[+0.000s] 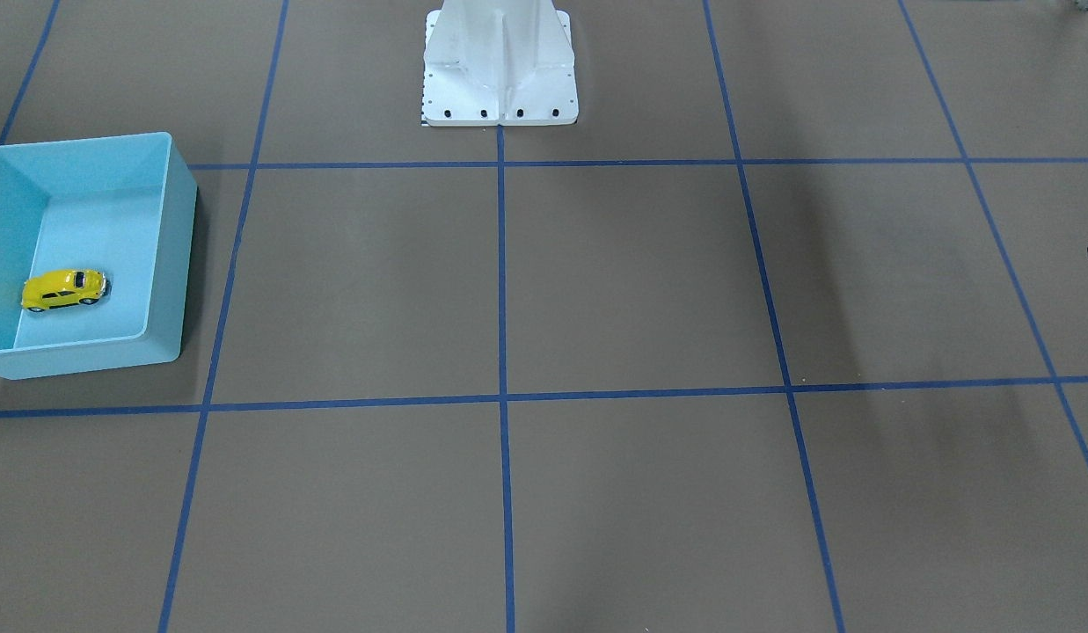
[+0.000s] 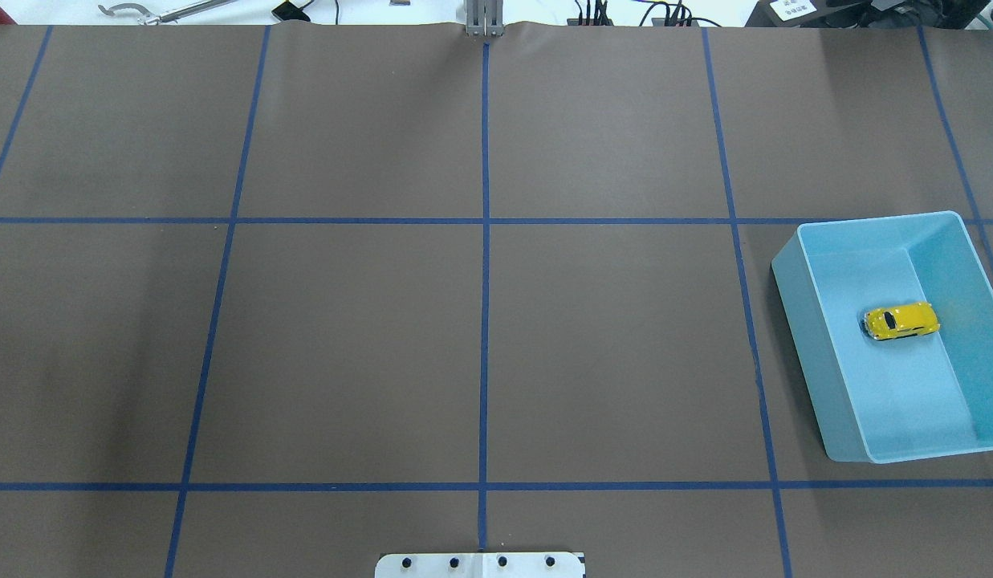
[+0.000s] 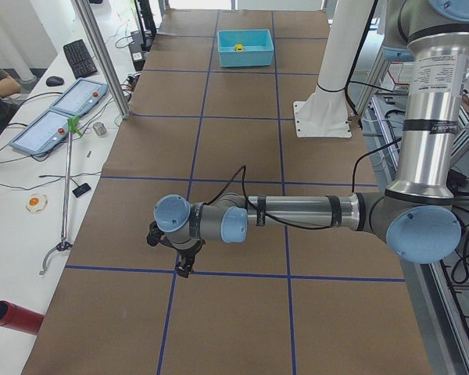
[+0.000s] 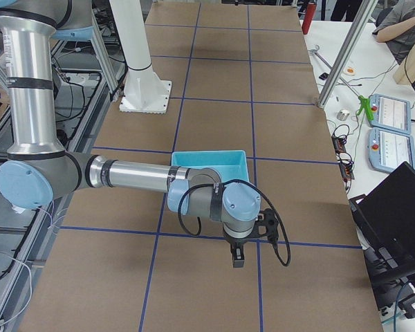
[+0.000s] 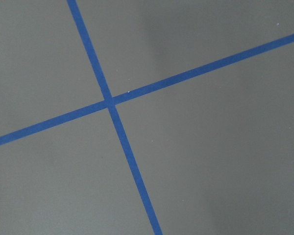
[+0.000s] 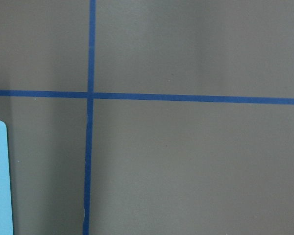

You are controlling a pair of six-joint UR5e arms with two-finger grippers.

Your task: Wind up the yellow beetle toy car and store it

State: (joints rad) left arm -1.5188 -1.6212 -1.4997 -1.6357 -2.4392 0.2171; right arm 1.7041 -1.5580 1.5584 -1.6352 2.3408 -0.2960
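Closest, left hand [image 3: 184, 270] and right hand [image 4: 238, 261] hover over the surface [image 2: 343, 345], spread or pressed together I cannot tell; car [image 2: 902, 320] sits inside the bin [image 2: 805, 345], well apart.

The near left arm [image 3: 297, 211] stretches low across the brown table [image 3: 234, 148]; the left gripper [image 3: 184, 268] points down beside a blue tape line [image 3: 242, 273], its jaws too small to judge; far off, the yellow beetle toy car [image 3: 238, 48] sits inside the light-blue bin [image 3: 246, 59].
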